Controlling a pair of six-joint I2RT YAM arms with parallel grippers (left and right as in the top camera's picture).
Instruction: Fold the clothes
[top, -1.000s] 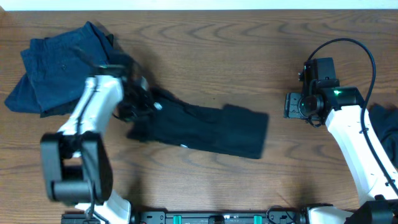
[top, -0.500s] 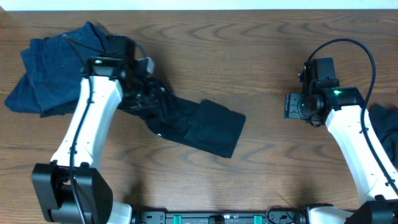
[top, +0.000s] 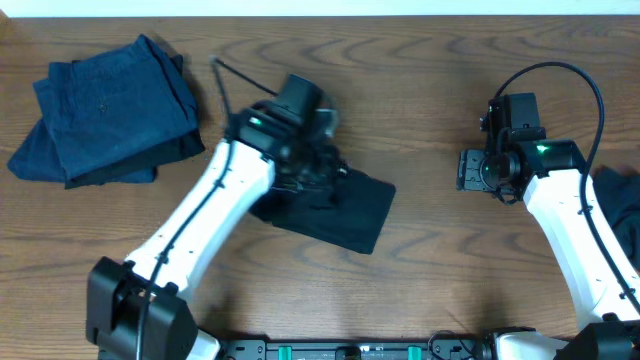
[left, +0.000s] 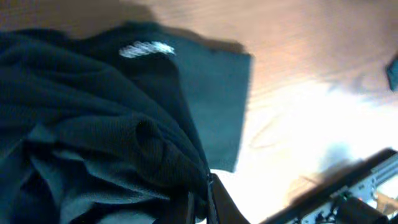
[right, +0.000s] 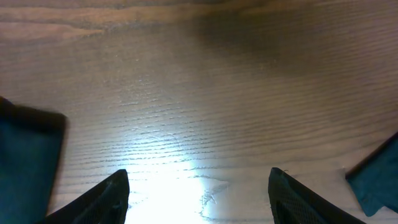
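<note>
A long black garment (top: 352, 214) of the clothes lies doubled over near the table's middle. My left gripper (top: 322, 176) hangs over its left part, shut on a bunched fold of it. The left wrist view shows that black garment (left: 93, 124) gathered between the closed fingers of my left gripper (left: 200, 204), with its white label (left: 147, 48) facing up farther off. A folded stack of dark blue clothes (top: 100, 110) rests at the back left. My right gripper (top: 468, 168) hovers open far to the right, and in its wrist view the right gripper (right: 200, 198) holds nothing.
More dark blue cloth (top: 622, 205) lies at the right edge beside the right arm, and its corner (right: 376, 183) shows in the right wrist view. The black garment's edge (right: 25, 165) shows at the left of that view. Bare wood (top: 430, 80) surrounds the garments.
My left arm has swung from the left to the table's middle, carrying the black garment's left end over the rest and shortening it. The right arm has not moved.
</note>
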